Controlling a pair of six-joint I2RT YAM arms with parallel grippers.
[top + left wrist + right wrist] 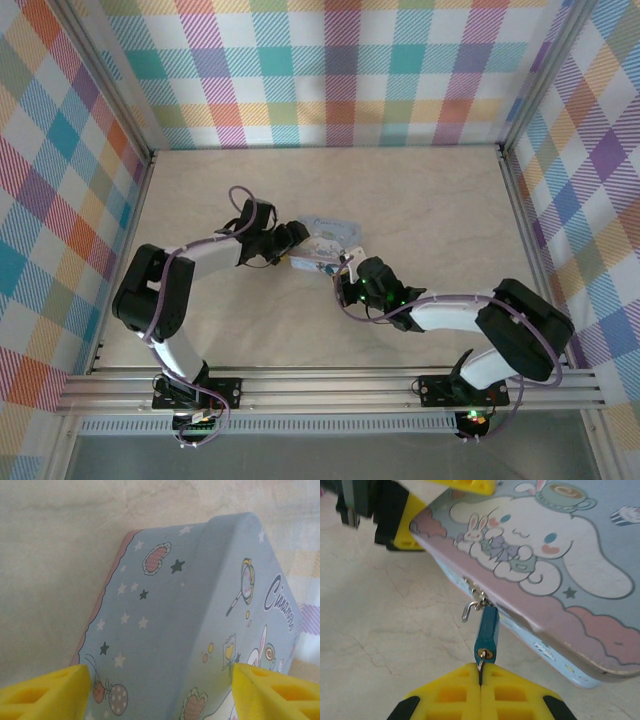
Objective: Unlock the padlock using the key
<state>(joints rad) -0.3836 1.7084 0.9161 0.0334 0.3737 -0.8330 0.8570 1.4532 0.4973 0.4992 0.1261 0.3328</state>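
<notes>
Presently the key (481, 664) is clamped in the padlock (486, 630) by the right gripper (480, 677); the box (190, 605) is straddled by parted jaws of the left gripper (160, 690); the key could be bent by box slip.

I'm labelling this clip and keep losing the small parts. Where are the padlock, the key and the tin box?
padlock (486, 627): right wrist view, on its teal body.
key (480, 664): right wrist view, on the bare bit below the keyhole.
tin box (170, 610): left wrist view, on its starry blue side.
</notes>
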